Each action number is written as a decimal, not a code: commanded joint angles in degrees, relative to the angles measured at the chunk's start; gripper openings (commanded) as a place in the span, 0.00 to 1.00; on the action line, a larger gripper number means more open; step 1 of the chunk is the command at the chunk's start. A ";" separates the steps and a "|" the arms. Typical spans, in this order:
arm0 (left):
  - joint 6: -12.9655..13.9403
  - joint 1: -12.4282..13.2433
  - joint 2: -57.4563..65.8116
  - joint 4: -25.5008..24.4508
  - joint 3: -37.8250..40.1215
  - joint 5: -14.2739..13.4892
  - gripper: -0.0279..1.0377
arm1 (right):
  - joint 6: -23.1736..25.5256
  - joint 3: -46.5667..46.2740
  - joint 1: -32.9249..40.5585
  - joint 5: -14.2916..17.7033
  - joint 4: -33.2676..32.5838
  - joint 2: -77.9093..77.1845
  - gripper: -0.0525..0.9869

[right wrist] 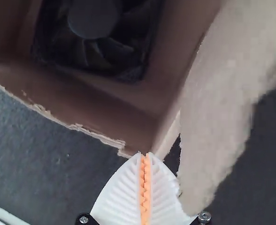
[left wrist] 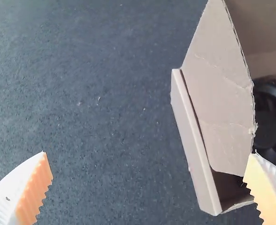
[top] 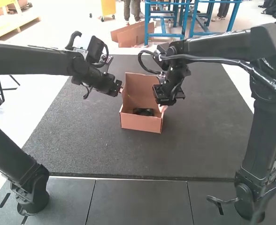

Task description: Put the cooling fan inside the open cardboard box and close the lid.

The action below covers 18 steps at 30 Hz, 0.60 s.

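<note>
– Left gripper [left wrist: 147, 155], how does it stand?

– Spread wide, white ribbed fingers [left wrist: 25, 197] with orange pads far apart, nothing in its grasp. It hangs at the left rear of the box [top: 141, 123], over the dark mat [top: 72, 136]. A side flap [left wrist: 218, 108] of the box rises into the gap between the fingers, much closer to one pad than the other. Whether that pad touches the cardboard I can't tell.

– And the right gripper [right wrist: 145, 157]?

– Pinched together, the two orange pads meeting tooth to tooth with nothing visible between them. It points down just outside a corner on the box's right side, with a pale flap [right wrist: 227, 93] hanging beside it.

– Where is the fan [right wrist: 95, 42]?

– Lying flat on the floor of the box, black, blades and round hub facing up. From the high view it sits toward the front wall.

– Is the box closed?

– No. The lid [top: 139, 86] stands up at the back and the top is open. The box rests near the middle of the mat, between the two arms.
</note>
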 commanded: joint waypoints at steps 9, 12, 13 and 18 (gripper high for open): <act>-0.47 -0.50 -3.76 -0.01 -0.67 -0.01 0.94 | -1.56 0.31 1.30 0.26 -1.15 -2.34 0.24; -0.47 -0.33 -5.52 -0.28 -0.50 -0.19 0.94 | -1.38 3.21 1.04 -1.59 -4.67 -2.34 0.49; -0.56 -0.33 -5.96 -0.45 -0.50 -0.72 0.94 | -1.56 4.00 1.13 -1.85 -6.16 -2.25 0.58; -0.47 -0.15 -7.01 -0.10 -0.06 -5.37 0.94 | -2.96 7.25 1.13 -4.40 -11.35 -2.34 0.80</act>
